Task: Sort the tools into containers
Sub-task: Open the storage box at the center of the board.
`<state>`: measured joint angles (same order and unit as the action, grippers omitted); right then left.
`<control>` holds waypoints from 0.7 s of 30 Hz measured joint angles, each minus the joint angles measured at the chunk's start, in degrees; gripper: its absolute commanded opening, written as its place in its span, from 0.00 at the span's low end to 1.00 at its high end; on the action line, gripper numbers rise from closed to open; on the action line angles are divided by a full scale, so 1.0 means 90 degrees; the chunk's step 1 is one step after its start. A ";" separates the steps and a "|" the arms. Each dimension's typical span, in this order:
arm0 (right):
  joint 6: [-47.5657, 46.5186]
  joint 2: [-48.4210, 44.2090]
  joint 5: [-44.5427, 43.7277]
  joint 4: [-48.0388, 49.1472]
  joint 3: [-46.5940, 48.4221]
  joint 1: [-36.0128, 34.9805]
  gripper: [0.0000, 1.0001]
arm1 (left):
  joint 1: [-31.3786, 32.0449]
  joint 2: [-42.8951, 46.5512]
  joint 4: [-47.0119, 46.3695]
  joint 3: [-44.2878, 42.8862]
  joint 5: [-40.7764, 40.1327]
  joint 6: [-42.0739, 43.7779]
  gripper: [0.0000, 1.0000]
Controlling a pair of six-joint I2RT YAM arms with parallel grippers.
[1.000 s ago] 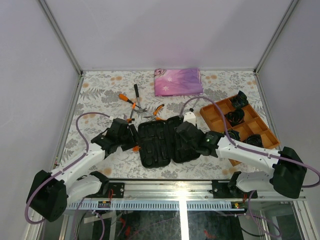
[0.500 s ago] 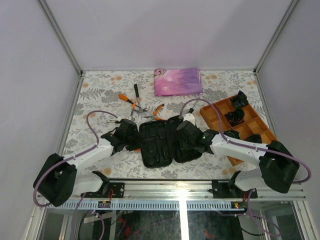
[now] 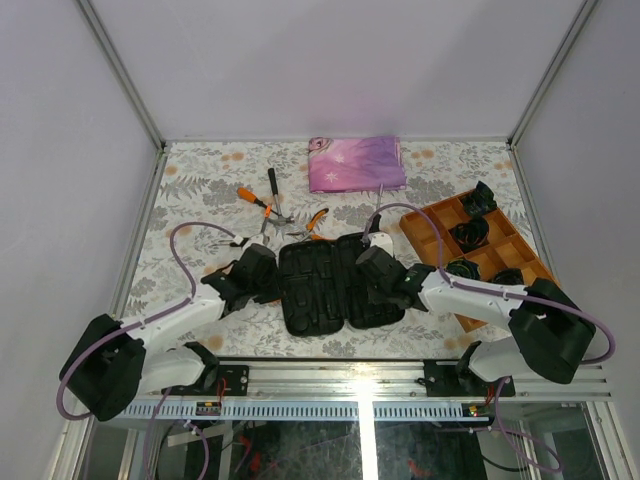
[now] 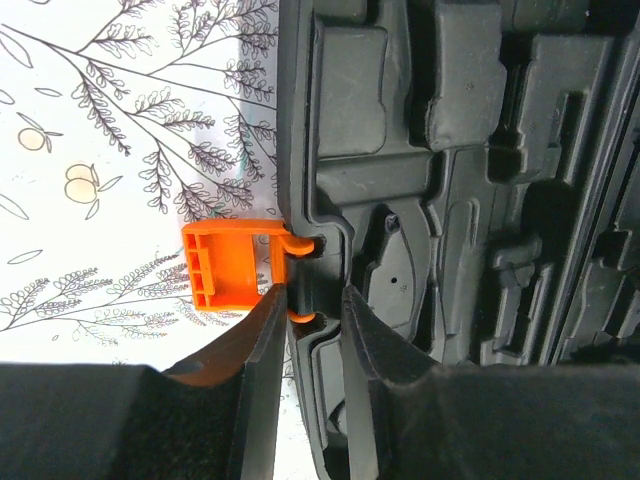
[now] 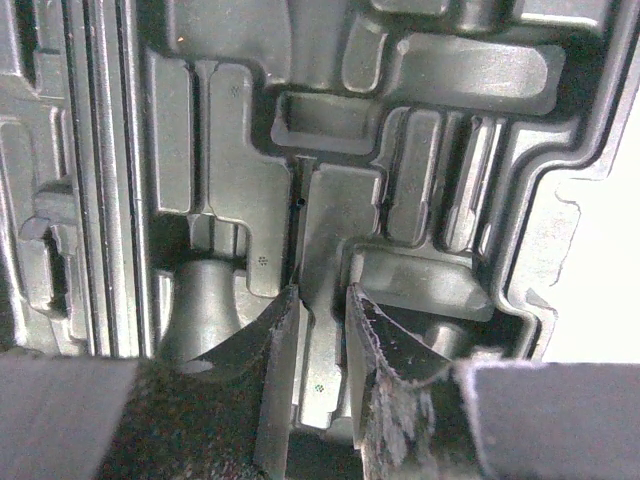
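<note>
The black tool case (image 3: 335, 285) lies open and flat at the table's centre, its moulded slots empty. My left gripper (image 3: 270, 285) straddles the case's left rim (image 4: 312, 200) just beside an orange latch (image 4: 225, 265), its jaws closed narrowly on that rim. My right gripper (image 3: 372, 270) is down inside the right half, its jaws closed narrowly on a moulded rib (image 5: 322, 260). The tools lie behind the case: an orange-handled screwdriver (image 3: 251, 198), a black-handled hammer (image 3: 272, 188) and orange-handled pliers (image 3: 314, 221).
A folded pink-purple cloth (image 3: 357, 162) lies at the back. An orange divided tray (image 3: 432, 232) with black coiled bundles (image 3: 470, 235) stands at the right, close to my right arm. Frame posts and grey walls ring the table.
My left gripper has closed its jaws on the case's left rim by the latch. My right arm has shifted its elbow, and its gripper stays inside the right half.
</note>
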<state>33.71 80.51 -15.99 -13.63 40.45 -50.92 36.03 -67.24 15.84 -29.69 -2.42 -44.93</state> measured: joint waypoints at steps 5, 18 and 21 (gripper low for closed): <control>0.0168 -0.0194 0.0107 0.0294 -0.0250 0.0022 0.29 | 0.0036 0.0282 -0.0107 0.0216 -0.0056 -0.0121 0.16; 0.0537 -0.1302 0.1353 0.0134 -0.1013 0.0002 0.40 | 0.0333 0.1270 0.0510 0.0719 0.0036 -0.0685 0.20; 0.0573 -0.1530 0.1277 -0.0027 -0.0998 -0.0002 0.41 | 0.0340 0.1460 0.0777 0.0750 0.0046 -0.0850 0.22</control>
<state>38.87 66.74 -4.49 -13.87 31.46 -50.94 39.09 -54.11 22.83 -22.94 -2.00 -52.58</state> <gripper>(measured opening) 0.403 0.229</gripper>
